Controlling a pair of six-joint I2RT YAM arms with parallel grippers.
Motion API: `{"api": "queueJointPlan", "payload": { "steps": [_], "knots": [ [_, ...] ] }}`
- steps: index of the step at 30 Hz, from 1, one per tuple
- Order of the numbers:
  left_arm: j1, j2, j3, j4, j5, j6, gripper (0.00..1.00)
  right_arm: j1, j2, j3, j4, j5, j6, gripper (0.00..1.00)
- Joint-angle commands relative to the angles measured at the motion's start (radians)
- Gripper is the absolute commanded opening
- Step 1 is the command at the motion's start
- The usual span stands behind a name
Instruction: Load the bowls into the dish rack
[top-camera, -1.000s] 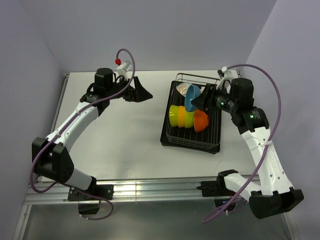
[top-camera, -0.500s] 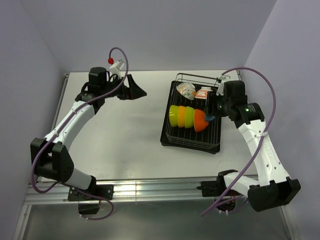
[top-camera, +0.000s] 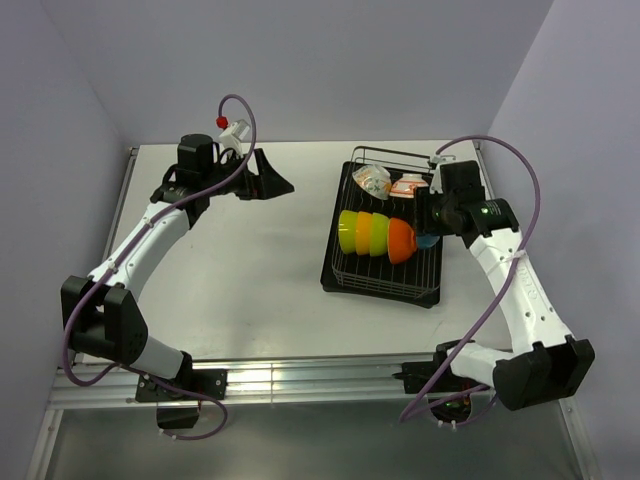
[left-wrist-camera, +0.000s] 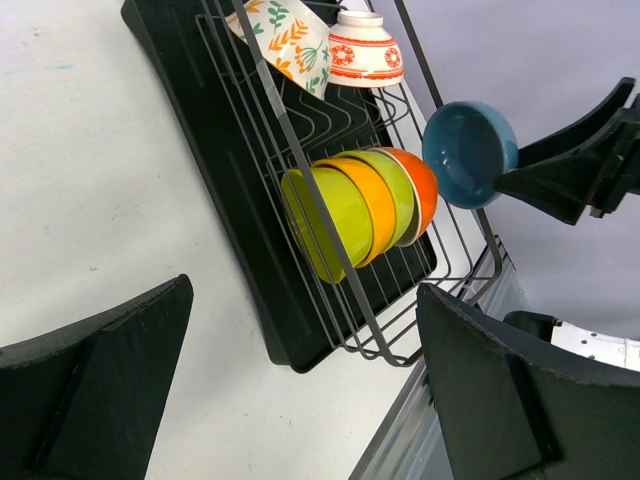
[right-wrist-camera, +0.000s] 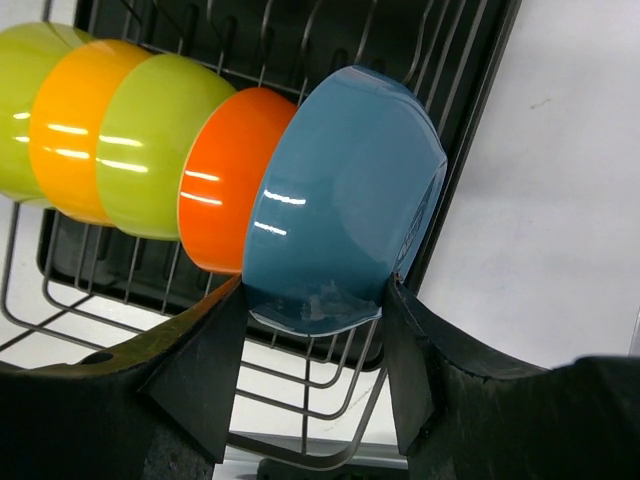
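I stand in a robot test cell, a lab set-up rather than a lived-in kitchen. My two white-and-black jointed arms, left (top-camera: 150, 235) and right (top-camera: 522, 295), are bolted to a silver slotted aluminium rail (top-camera: 300, 378) along the near edge of a plain white flat worktop (top-camera: 250, 270). Bare pale lilac wall panels (top-camera: 300, 60) close the worktop in at the back and on both sides. Thin purple cables (top-camera: 488, 137) loop loose from my wrists down to my bases. The one household thing here is a rectangular black wire dish rack (top-camera: 385, 282) on a black tray, holding small round bright plastic bowls (top-camera: 372, 235), set out like props on the bare surface.
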Motion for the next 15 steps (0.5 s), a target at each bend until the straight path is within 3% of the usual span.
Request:
{"api": "queueJointPlan", "payload": {
  "steps": [1, 15],
  "knots": [
    [0.005, -0.008, 0.013, 0.033, 0.027, -0.003, 1.00, -0.007, 0.012, -0.011, 0.036, 0.017, -0.028, 0.00],
    [0.010, 0.001, 0.020, 0.039, 0.039, -0.006, 0.99, -0.005, 0.058, -0.073, 0.079, -0.055, -0.039, 0.00]
  ]
}}
